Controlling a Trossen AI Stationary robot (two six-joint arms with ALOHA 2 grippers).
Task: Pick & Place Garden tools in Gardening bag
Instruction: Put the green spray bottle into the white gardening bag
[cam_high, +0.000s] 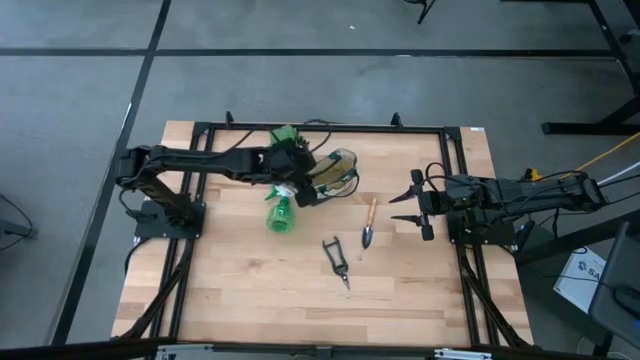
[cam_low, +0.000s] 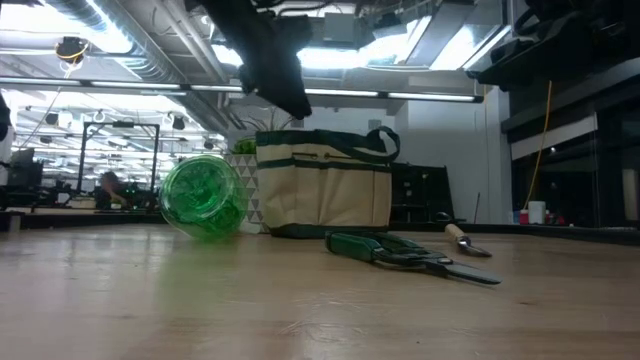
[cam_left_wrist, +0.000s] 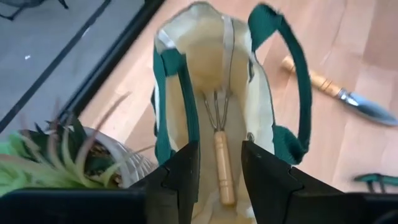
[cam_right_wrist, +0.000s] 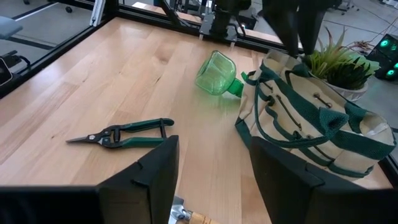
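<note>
Parted and empty, the jaws of the left gripper (cam_left_wrist: 219, 171) are held just above the mouth of the bag (cam_left_wrist: 186, 74), and between the two fingers the rake (cam_left_wrist: 222, 158) is seen lying inside the bag, its prongs pointing away from the gripper. The bag is set near the table's far edge, and a plant (cam_left_wrist: 62, 155) is seen just beside it. On the near side of the bag the bottle (cam_high: 281, 213) is laid on its side on the table (cam_high: 240, 290). Farther toward the middle of the table, the shears (cam_high: 337, 260) are laid flat, and just beside them, on the right arm's side, the trowel (cam_high: 369, 226) is laid with its blade toward the near edge. The right gripper (cam_high: 413, 205) is kept well apart from the bag, at the table's right side, its fingers spread and nothing held between them; the shears, bottle and bag are seen beyond its fingers in the right wrist view.
</note>
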